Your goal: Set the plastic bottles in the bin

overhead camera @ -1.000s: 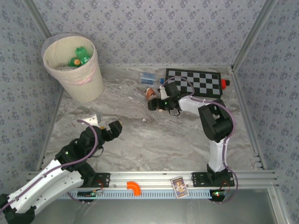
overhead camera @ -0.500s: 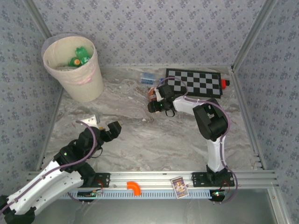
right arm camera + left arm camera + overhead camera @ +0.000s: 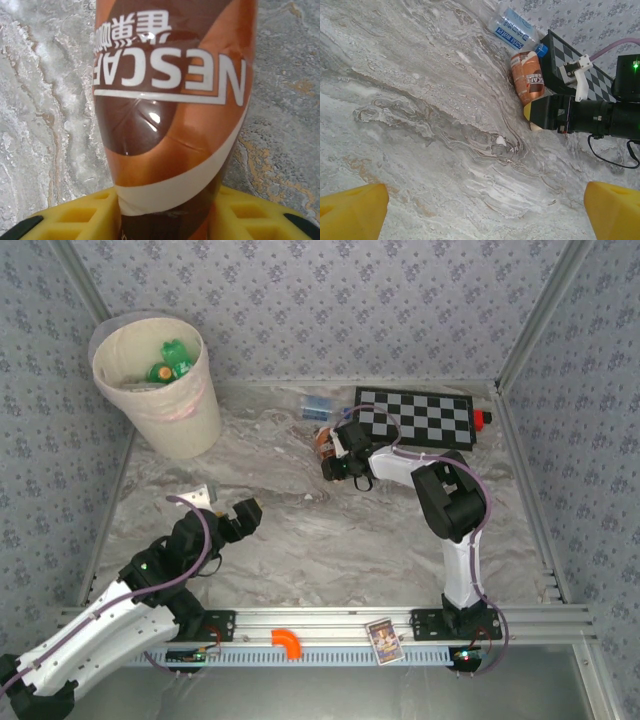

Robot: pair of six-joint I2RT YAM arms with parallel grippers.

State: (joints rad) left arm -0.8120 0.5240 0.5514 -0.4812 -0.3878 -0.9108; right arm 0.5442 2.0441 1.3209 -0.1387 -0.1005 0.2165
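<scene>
TABLETOP, BOTTLE SORT: The right gripper (image 3: 330, 458) has its yellow fingers (image 3: 75, 217) pressed to both sides of a brown-and-orange Nescafe bottle (image 3: 322, 439), seen from the top cam near the far centre of the marble table (image 3: 330, 540). The wrist cam shows the bottle's narrower end wedged between the pads, w/ the label lettering upside down – a grip, jaws drawn in on the bottle. The bottle lies on its side on the table, just beside the left end of the black-and-white checkerboard (image 3: 415, 418).

A clear water bottle (image 3: 318, 405) w/ blue label and blue cap lies on its side just beyond the Nescafe bottle, near the back wall and close to the checkerboard's corner. In the left wrist cam the two bottles lie near each other; whether they touch, can't tell.

The bin (image 3: 185, 425), pale peach w/ a clear liner and a pinkish band, stands at the far left corner, well apart from both bottles on the table. Inside it sit green bottles (image 3: 170, 362).

The left gripper (image 3: 243, 516) hangs over bare table at the near left – jaws spread wide, nothing between them. Its wrist cam has a yellow fingertip (image 3: 350, 210) in each lower corner, w/ open marble between, and looks across at the right gripper and the Nescafe bottle (image 3: 527, 77).

On the near rail: an orange elbow-shaped piece (image 3: 287, 642) and a small card (image 3: 383, 640). A small red object (image 3: 481, 419) sits at the checkerboard's right end.
</scene>
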